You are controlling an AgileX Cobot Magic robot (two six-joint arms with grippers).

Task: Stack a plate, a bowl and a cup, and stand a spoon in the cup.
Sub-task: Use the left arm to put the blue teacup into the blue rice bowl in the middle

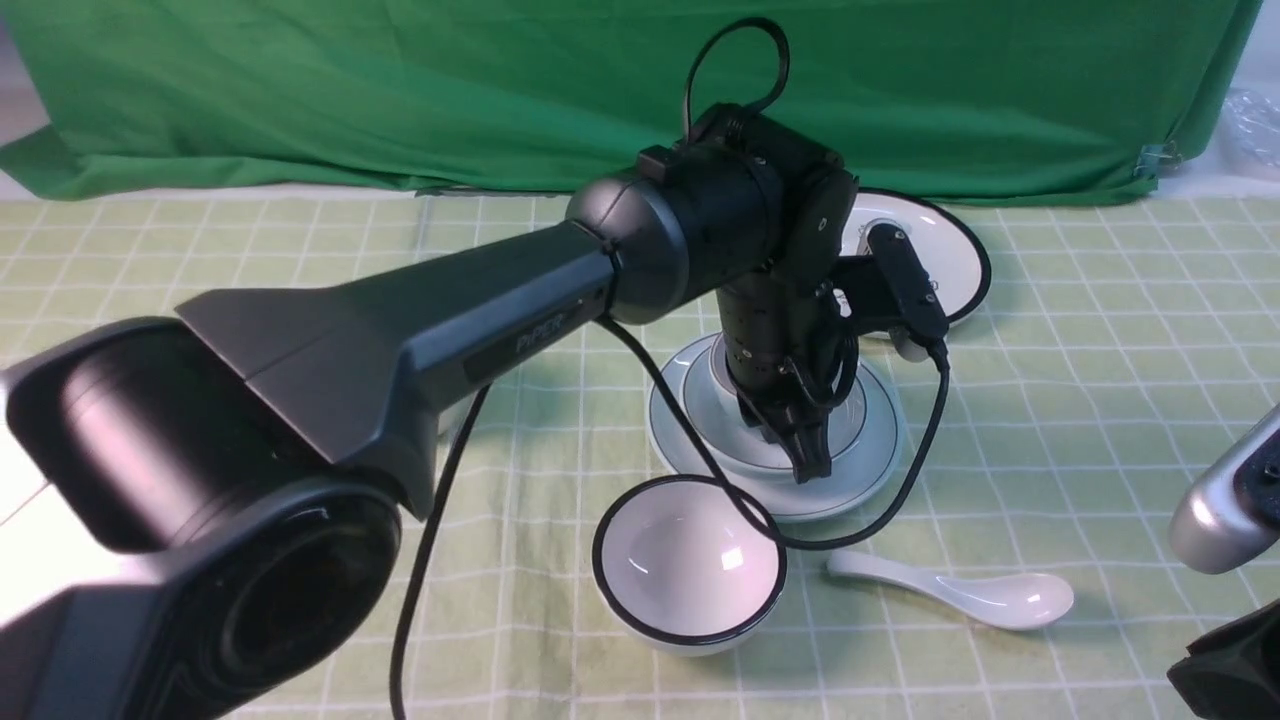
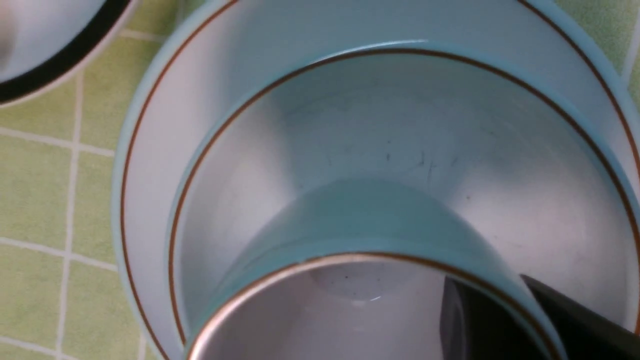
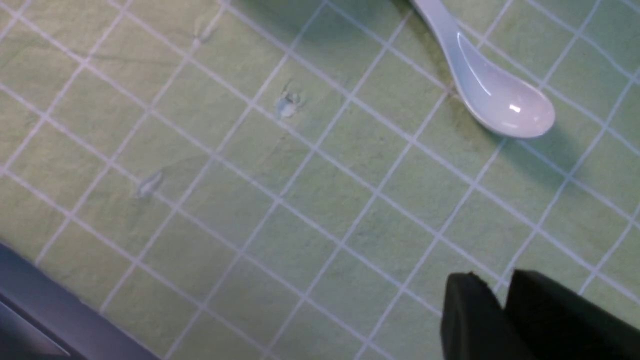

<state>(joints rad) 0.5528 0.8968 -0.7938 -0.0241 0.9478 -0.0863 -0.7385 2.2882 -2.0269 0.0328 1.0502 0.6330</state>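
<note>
The pale blue plate (image 1: 870, 470) lies mid-table with the shallow bowl (image 1: 705, 398) on it. In the left wrist view the cup (image 2: 370, 220) stands upright inside the bowl (image 2: 380, 130), which sits on the plate (image 2: 160, 140). My left gripper (image 2: 487, 290) is shut on the cup's rim, one finger inside and one outside. In the front view my left gripper (image 1: 808, 462) points down into the bowl and the wrist hides the cup. The white spoon (image 1: 960, 592) lies flat on the cloth in front of the plate. It also shows in the right wrist view (image 3: 495, 95). My right gripper (image 3: 492, 280) is part open, empty and apart from the spoon.
A black-rimmed deeper bowl (image 1: 688, 565) stands just in front-left of the plate. A black-rimmed plate (image 1: 935, 250) lies behind it. The left arm's cable (image 1: 905, 470) loops over the plate's front. The right arm (image 1: 1225, 500) is at the right edge. A green backdrop (image 1: 500, 90) closes the far side.
</note>
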